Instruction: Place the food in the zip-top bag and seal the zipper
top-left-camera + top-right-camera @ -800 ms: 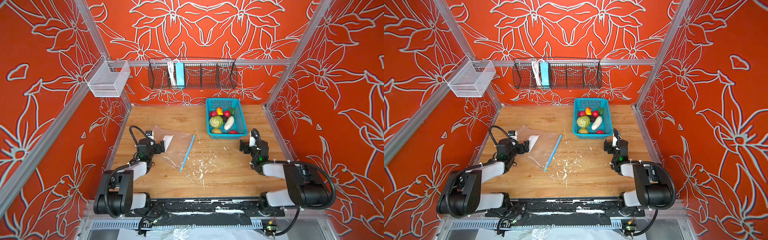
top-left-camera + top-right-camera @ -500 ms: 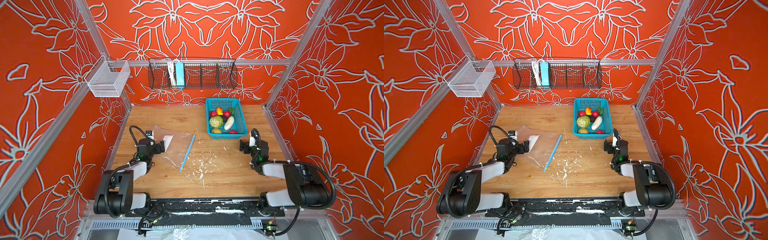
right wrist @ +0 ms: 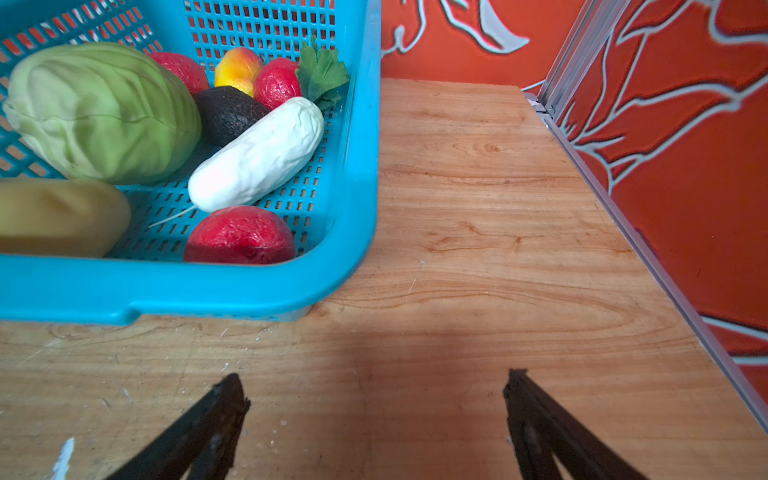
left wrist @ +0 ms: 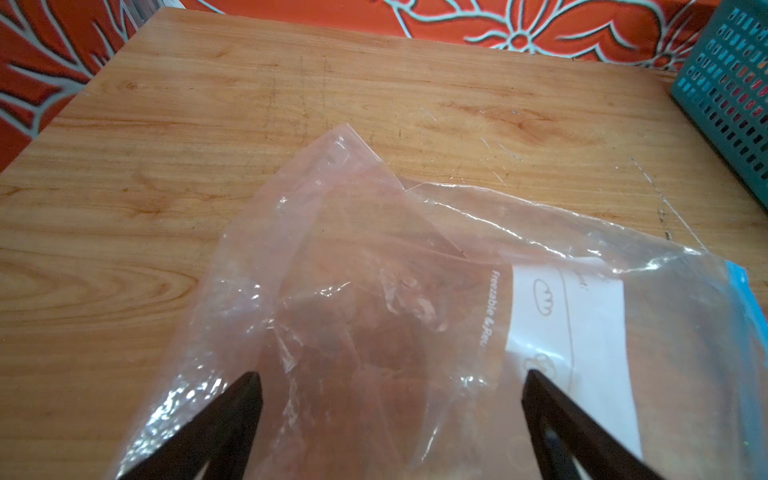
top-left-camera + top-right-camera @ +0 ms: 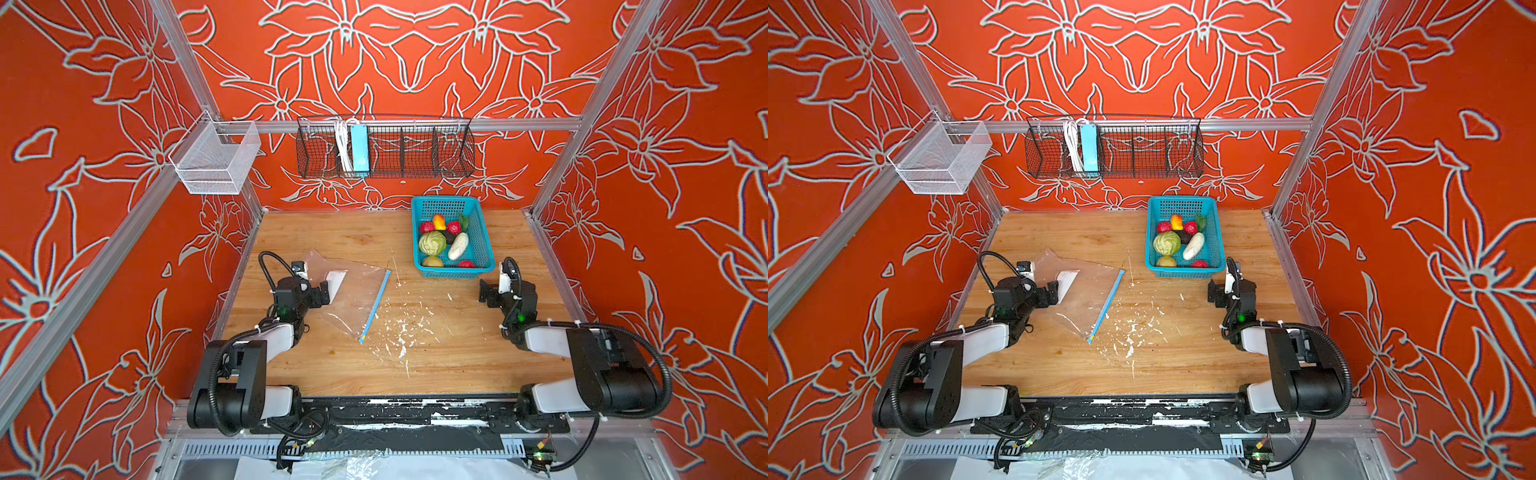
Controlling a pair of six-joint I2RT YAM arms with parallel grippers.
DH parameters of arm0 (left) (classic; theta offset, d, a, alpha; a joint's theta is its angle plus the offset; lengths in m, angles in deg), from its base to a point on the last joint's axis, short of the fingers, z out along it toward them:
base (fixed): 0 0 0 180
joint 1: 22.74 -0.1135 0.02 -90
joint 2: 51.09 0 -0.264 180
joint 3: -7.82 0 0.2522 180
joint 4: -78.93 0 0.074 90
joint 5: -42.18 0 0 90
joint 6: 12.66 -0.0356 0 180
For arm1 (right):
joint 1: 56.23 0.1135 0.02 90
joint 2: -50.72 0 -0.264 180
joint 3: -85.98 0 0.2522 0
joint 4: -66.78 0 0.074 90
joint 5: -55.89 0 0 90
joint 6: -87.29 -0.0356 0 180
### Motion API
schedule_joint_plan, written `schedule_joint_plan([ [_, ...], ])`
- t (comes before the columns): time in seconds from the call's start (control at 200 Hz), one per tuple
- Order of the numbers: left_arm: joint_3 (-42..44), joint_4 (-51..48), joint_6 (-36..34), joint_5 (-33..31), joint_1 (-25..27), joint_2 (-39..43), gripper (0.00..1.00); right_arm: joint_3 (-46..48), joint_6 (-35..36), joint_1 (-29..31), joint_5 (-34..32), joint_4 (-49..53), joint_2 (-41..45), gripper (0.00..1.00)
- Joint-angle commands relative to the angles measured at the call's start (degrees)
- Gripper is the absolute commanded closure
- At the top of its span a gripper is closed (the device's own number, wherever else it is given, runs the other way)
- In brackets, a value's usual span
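Jaws of the left gripper (image 4: 390, 384) stand wide apart with nothing between them, poised over the closed end of the zip-top bag (image 4: 374, 270); whether they touch the plastic I cannot tell. The bag lies flat on the wooden table (image 4: 166, 124), its zipper (image 5: 375, 306) along the edge farthest from this gripper. The right gripper (image 3: 374, 386) is likewise spread and empty above bare wood. Just ahead of it, offset toward the other arm, sits the teal basket (image 3: 208, 291) holding the food (image 5: 432, 243): cabbage (image 3: 104, 112), white radish (image 3: 257, 153), strawberries (image 3: 239, 235), mango (image 3: 239, 68), avocado (image 3: 228, 112).
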Motion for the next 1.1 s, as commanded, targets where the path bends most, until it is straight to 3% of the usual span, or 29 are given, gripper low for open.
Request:
schedule_joint_plan([
  [0.0, -0.4, 0.2, -0.6, -0.2, 0.2, -0.2, 0.03, -1.2, 0.0, -0.3, 0.2, 0.5, 0.3, 0.02],
  [0.335, -0.2, 0.4, -0.6, -0.4, 0.2, -0.1, 0.03, -0.6, 0.5, -0.1, 0.3, -0.2, 0.6, 0.02],
  [0.445, -1.8, -3.3, 2.1, -5.7, 0.2, 1.6, 0.03, 0.5, 1.0, 0.2, 0.7, -1.7, 1.3, 0.02],
  [0.741, -2.1, -4.3, 2.8, -7.1, 0.2, 2.0, 0.03, 2.0, 0.0, 0.4, -2.3, -2.5, 3.7, 0.02],
  [0.861, -3.6, -8.2, 4.9, -11.5, 0.3, 3.7, 0.03, 2.8, -0.9, 0.4, -4.5, -1.8, 6.3, 0.02],
  [0.931, -6.0, -13.5, 6.9, -15.0, 0.1, 4.4, 0.03, 2.3, -1.7, 0.4, -6.5, 0.8, 8.2, 0.02],
  [1.096, -9.0, -18.7, 8.8, -16.6, 0.2, 4.3, 0.03, -3.6, -5.0, 0.4, -10.9, 16.4, 13.4, 0.02],
])
